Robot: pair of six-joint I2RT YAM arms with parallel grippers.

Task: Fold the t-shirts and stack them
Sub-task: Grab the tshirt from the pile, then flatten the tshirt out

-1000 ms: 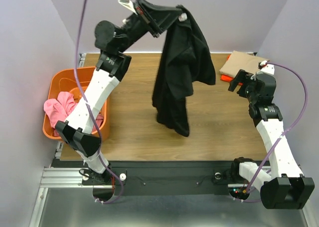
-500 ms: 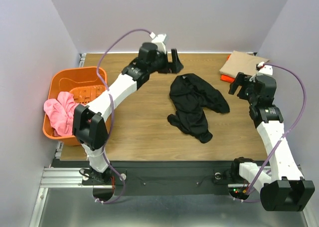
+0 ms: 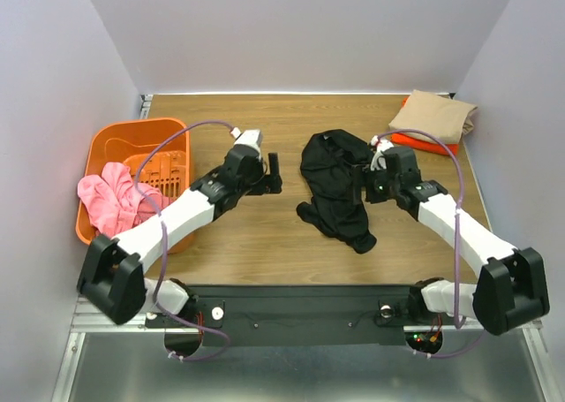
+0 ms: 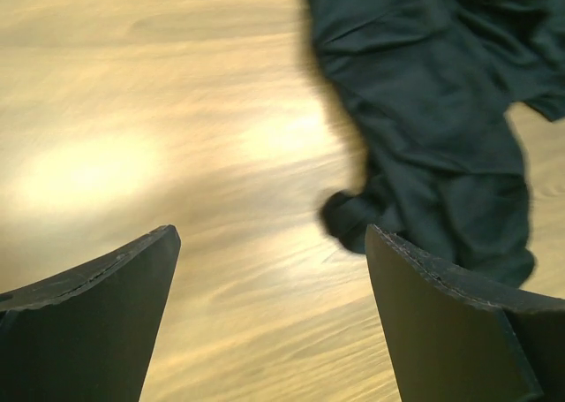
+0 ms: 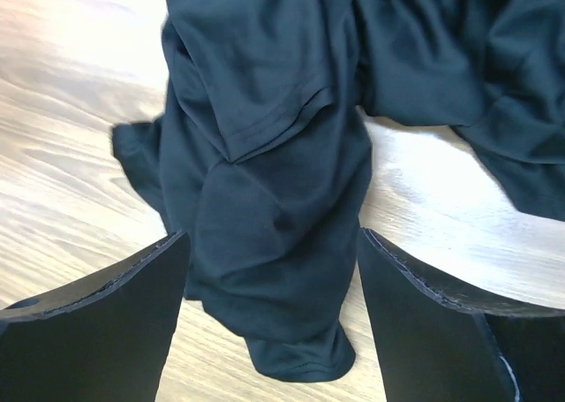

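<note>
The black t-shirt (image 3: 338, 185) lies crumpled on the wooden table, near its middle. In the left wrist view the black t-shirt (image 4: 433, 128) sits ahead and to the right. My left gripper (image 3: 275, 174) (image 4: 269, 234) is open over bare wood just left of the shirt, holding nothing. My right gripper (image 3: 369, 179) (image 5: 272, 236) hovers open over the shirt's right side. A bunched fold of the black t-shirt (image 5: 274, 199) lies below its two spread fingers. A folded tan t-shirt (image 3: 433, 115) rests on a folded orange t-shirt (image 3: 425, 140) at the back right corner.
An orange plastic basket (image 3: 113, 147) stands at the table's left edge with pink cloth (image 3: 108, 199) hanging over its rim. My left arm stretches from the basket side toward the middle. Purple walls close in the table at the back and on both sides.
My left gripper opened and dropped the hanging black t-shirt onto the table, then drew back low to its left. My right arm swung from the back right stack to the shirt.
</note>
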